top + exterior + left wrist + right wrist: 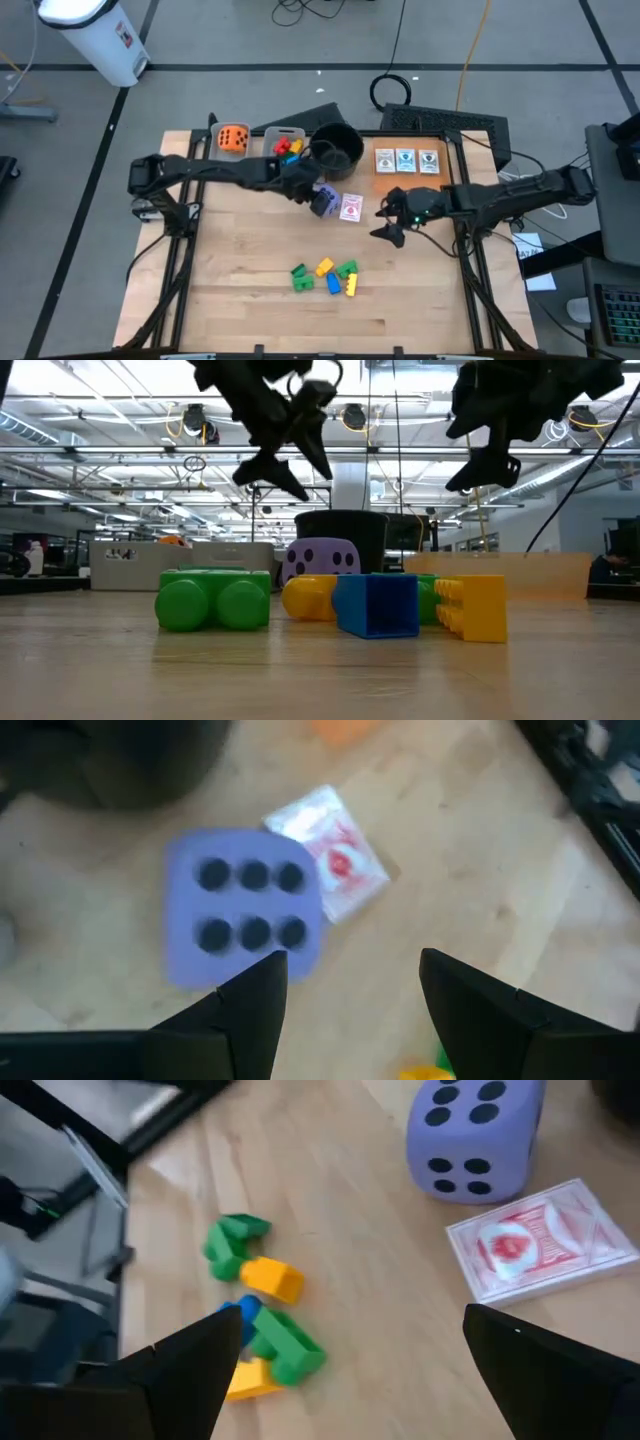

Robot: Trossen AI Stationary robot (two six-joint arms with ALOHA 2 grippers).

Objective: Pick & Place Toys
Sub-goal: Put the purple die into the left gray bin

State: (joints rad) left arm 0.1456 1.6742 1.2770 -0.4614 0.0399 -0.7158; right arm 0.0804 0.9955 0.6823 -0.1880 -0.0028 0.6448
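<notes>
**Two open hands hover over a desk of scattered toys**

Seen from above, the left hand (pixel 312 192) hangs just over the purple die (pixel 322 202) near the middle of the wooden desk (pixel 250 300), its fingers parted with nothing between them. In the left wrist view the die shows a six-pip face just beyond the fingertips (pixel 265 985). Touching or just beside the die, at its 3 o'clock, lies a white-edged picture card (pixel 351 208) with a red back; its print cannot be read. The right hand (pixel 388 232) is at 3 o'clock of that card, above the desk, fingers spread wide and empty.

At 12 o'clock of the desk stands a round black pot (pixel 335 147); what it holds cannot be made out. Just at its 9 o'clock sits a grey bin (pixel 283 137) holding red, yellow and blue blocks (pixel 287 148). An orange die (pixel 233 139) rests farther toward 9 o'clock along the same edge. At 3 o'clock of the pot, three picture cards (pixel 405 160) lie in a row in an orange-brown bin (pixel 450 150), their faces too small to read.

Toward 6 o'clock of the desk sits a loose cluster of green, yellow and blue blocks (pixel 325 277), well apart from both hands.
</notes>
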